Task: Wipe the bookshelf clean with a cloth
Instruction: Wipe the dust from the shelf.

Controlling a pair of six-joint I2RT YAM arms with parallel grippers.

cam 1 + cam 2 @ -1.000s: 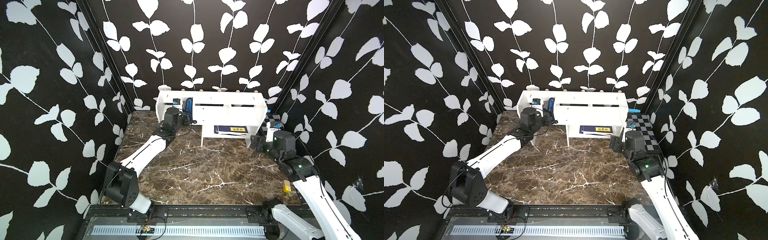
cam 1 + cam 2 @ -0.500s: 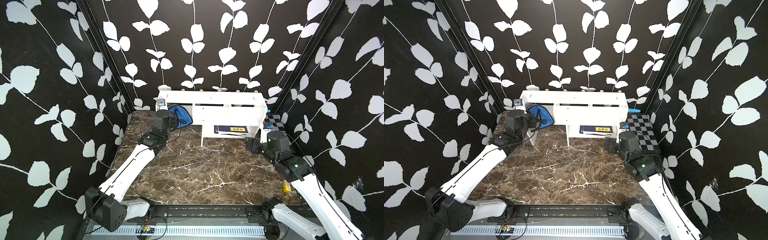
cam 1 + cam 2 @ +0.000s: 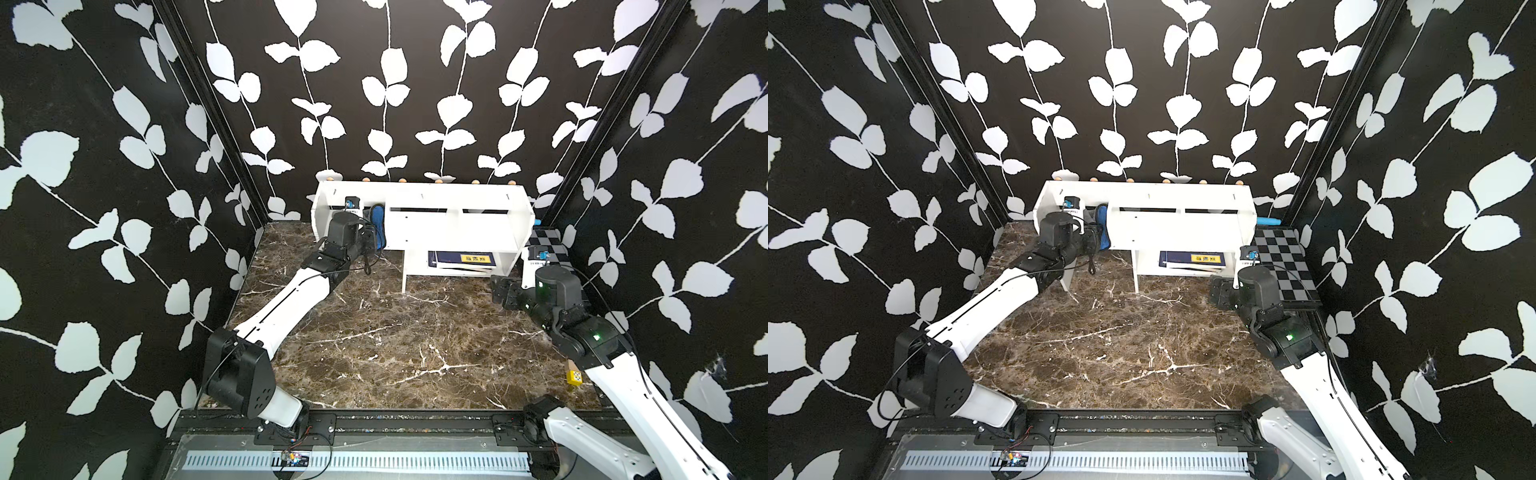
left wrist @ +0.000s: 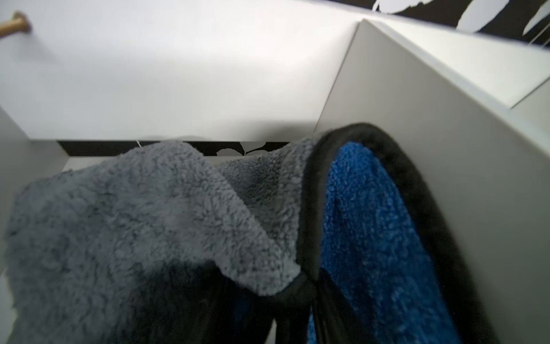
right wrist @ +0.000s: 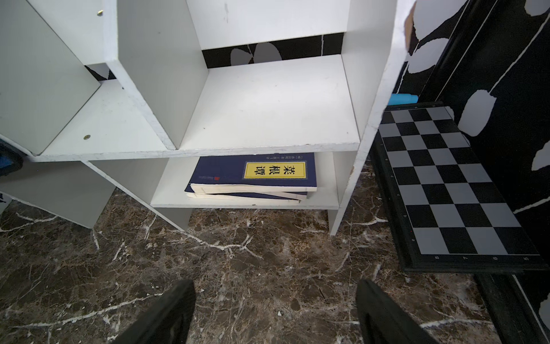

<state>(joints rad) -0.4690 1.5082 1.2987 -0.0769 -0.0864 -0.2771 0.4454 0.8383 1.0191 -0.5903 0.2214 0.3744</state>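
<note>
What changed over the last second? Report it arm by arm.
The left arm drew back toward the bookshelf's left end, pulling the cloth with it, then drove back in. The cloth now bunches against the left compartment's divider. That arm's jaws are hidden. The right gripper stayed open facing the books; bookshelf, books and chessboard did not move.

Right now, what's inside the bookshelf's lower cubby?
A flat stack of dark-blue books, at least two; top cover has a yellow label. Lower covers are hidden beneath it.
</note>
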